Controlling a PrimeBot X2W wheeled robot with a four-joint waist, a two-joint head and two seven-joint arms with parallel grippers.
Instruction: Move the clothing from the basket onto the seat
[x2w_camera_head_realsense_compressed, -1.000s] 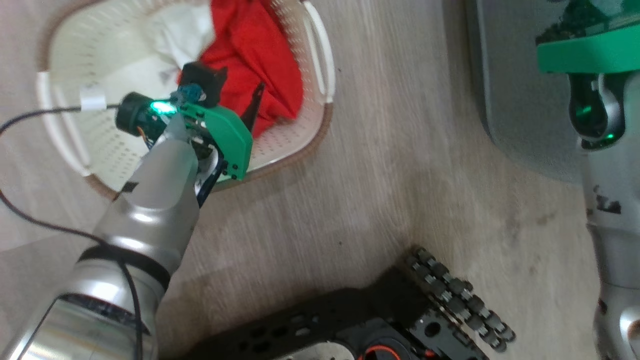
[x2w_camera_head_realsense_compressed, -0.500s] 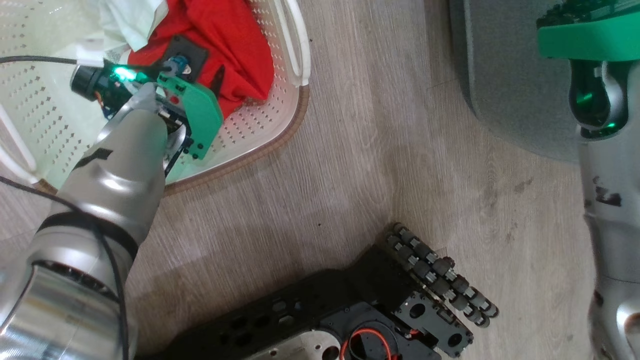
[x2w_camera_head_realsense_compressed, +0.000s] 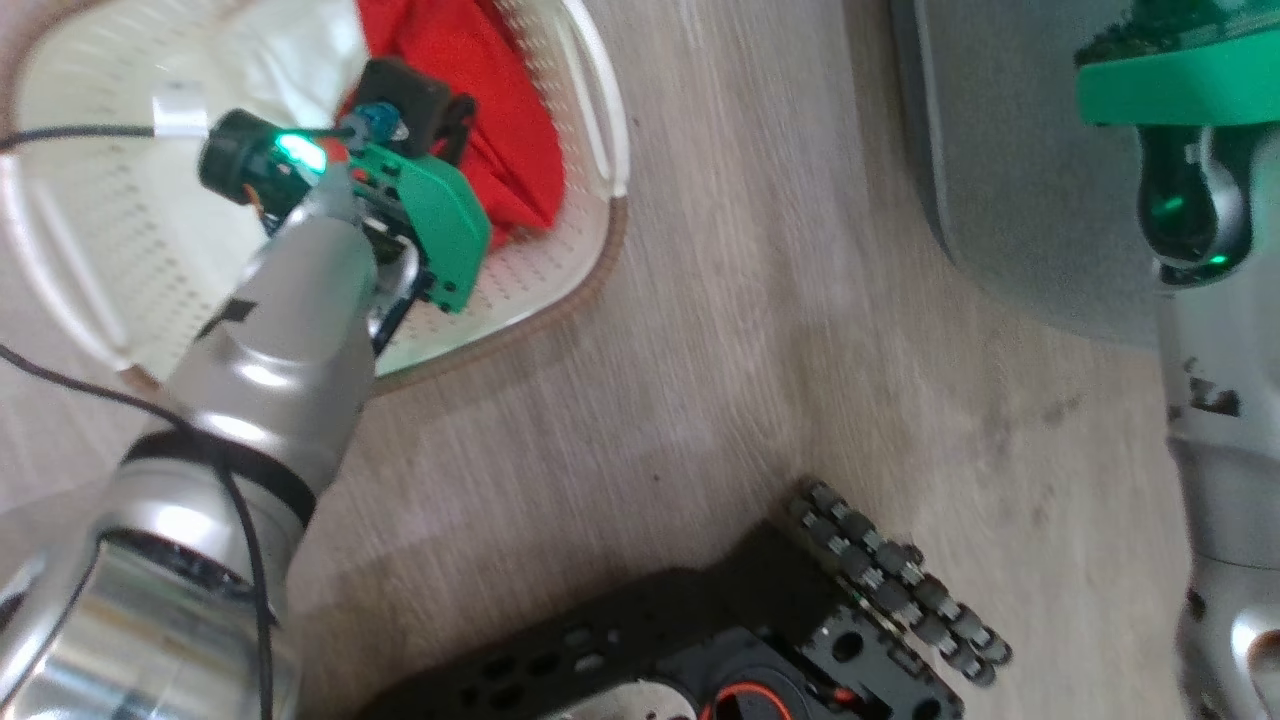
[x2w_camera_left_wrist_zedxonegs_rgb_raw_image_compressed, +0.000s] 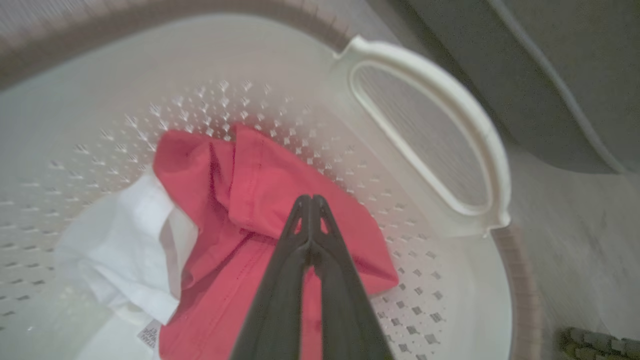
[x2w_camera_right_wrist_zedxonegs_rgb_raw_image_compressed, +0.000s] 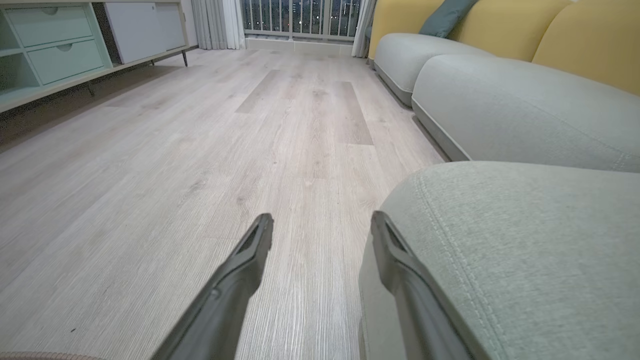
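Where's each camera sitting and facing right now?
Head view: head-mounted, facing down; left forearm over cream perforated plastic basket, right forearm, black base.
Left wrist view: along shut left gripper, onto bright red fabric clothing.
Right wrist view: low, along open right gripper, beside grey-green upholstered seat.
Shared: head and left wrist both see basket, clothing.

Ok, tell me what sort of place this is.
Likely a home living room: a grey-green sofa seat with yellow back cushions, a low drawer cabinet, and a laundry basket on the wood floor.
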